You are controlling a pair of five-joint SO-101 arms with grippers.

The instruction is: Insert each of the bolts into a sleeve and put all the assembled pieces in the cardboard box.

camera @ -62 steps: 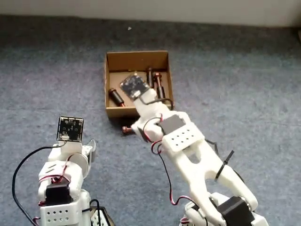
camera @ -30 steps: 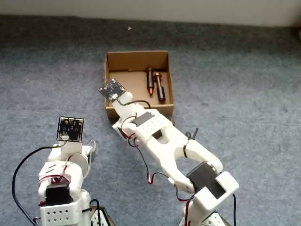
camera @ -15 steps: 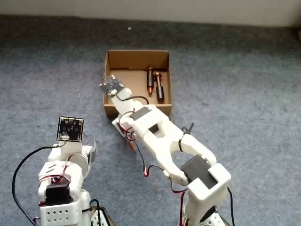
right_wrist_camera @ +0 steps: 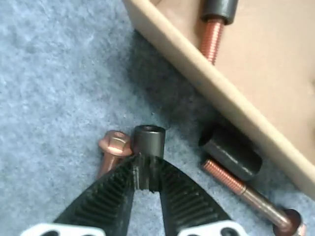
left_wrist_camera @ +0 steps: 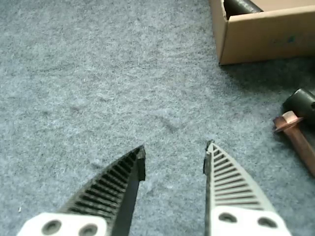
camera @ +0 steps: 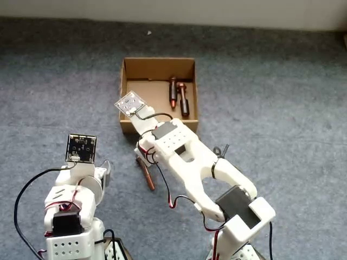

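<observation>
My right gripper (right_wrist_camera: 148, 172) is shut and empty, its tips close to a dark sleeve (right_wrist_camera: 149, 140) on the carpet in front of the cardboard box (camera: 130, 67). A loose copper bolt (right_wrist_camera: 115, 144) lies right beside that sleeve; in the high view this bolt (camera: 146, 174) lies on the carpet by the right arm. Another loose sleeve and bolt lie side by side on the carpet by the box wall (right_wrist_camera: 197, 78). Three assembled pieces (camera: 179, 97) lie in the box. My left gripper (left_wrist_camera: 174, 153) hangs open over bare carpet, with the bolt (left_wrist_camera: 297, 137) off to one side.
Grey carpet covers the whole floor. The left arm (camera: 73, 195) stands at the lower left, apart from the box. The right arm (camera: 200, 168) stretches diagonally from the lower right to the box's front left corner. A pale wall edge (camera: 173, 11) runs along the back.
The right arm has swung from over the box to the carpet at its front left corner. The loose bolt now lies uncovered farther from the box. The left arm has not moved.
</observation>
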